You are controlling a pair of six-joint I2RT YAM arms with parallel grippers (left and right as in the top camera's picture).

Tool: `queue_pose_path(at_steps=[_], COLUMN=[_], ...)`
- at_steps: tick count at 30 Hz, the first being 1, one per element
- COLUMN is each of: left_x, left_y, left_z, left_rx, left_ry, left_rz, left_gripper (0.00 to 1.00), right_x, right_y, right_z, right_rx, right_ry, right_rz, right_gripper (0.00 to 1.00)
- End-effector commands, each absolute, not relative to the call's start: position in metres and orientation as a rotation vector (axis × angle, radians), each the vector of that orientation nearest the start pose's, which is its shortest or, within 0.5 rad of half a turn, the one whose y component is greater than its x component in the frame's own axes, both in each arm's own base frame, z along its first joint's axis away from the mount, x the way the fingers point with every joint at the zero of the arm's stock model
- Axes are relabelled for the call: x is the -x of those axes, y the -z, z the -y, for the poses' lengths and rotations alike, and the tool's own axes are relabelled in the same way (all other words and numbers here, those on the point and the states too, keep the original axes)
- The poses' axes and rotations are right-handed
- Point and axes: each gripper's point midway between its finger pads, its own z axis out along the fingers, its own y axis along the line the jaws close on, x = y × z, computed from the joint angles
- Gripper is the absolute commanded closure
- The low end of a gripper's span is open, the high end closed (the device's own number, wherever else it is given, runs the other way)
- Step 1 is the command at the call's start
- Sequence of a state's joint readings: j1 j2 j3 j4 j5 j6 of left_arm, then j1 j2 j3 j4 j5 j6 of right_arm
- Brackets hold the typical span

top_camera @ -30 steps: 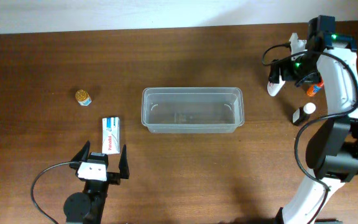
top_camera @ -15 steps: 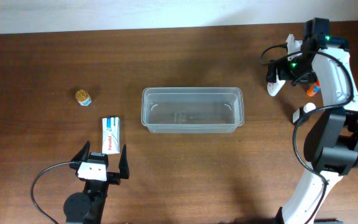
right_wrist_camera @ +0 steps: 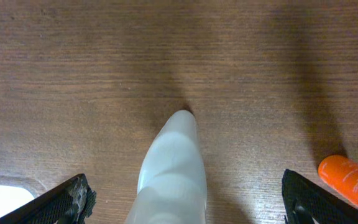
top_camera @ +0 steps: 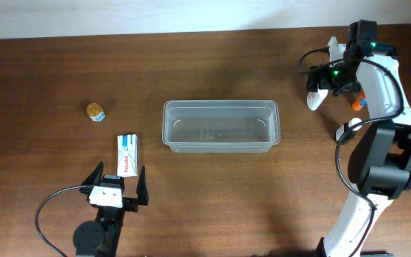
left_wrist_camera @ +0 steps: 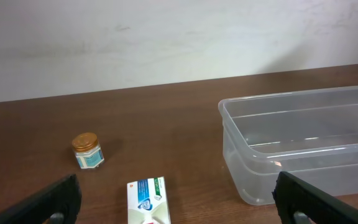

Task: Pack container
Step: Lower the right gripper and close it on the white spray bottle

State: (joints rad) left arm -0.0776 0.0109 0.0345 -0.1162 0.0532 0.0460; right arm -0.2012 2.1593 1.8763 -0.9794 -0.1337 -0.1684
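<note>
- The right arm is reaching to the desk's [top_camera: 48,71] far right, its hand [right_wrist_camera: 188,199] standing wide astride an upright white bottle [right_wrist_camera: 173,162], fingers apart from it.
- The left hand [top_camera: 118,178] is gaping wide, empty.
- The container [top_camera: 220,148] is sitting mid-desk.

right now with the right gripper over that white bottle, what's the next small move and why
Probably close the right gripper on the white bottle. In the right wrist view its jaws stand open with the bottle centred between them, touching neither, so a grip looks lined up. The clear container is empty, so nothing is packed yet.
</note>
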Motion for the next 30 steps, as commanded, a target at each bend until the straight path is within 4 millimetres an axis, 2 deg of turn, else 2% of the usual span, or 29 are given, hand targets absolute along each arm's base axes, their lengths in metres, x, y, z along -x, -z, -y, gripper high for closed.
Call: queue_pose_path(at_steps=[1,9,17,22,25,27,30], left_x=[-0.243,-0.243,-0.243,-0.243,-0.243,-0.243,-0.243], left_y=[-0.158,-0.158,-0.158,-0.158,-0.158,-0.158,-0.158], left_z=[0.029,0.029,0.029,0.029,0.029,0.029,0.029], left_rx=[-0.160,-0.161,-0.161,-0.161,-0.161,-0.161,-0.161], left_ry=[0.062,0.062,0.062,0.062,0.062,0.062,0.062], left_rz=[-1.657,-1.656,-1.656,-1.656,-1.656,-1.656,-1.656], left_gripper=[0.01,0.01,0.01,0.01,0.01,0.01,0.01], right_x=[-0.485,-0.485,-0.487,-0.489,-0.489,-0.488,-0.485], right_y=[-0.079,-0.074,-0.075,-0.076,-0.076,-0.074,-0.067], right_z=[0.071,0.070,0.071,0.070,0.070,0.070,0.069], right_rx=[0.002,0.002,0.003,0.006,0.006,0.006,0.004], right_ry=[-0.129,-0.129,-0.127,-0.132,-0.135,-0.136,-0.139], right_rz=[-2.827,-2.827,-2.819,-2.808,-2.807,-2.812,-2.823], right_gripper=[0.10,0.19,0.32,0.35,0.41,0.46,0.47])
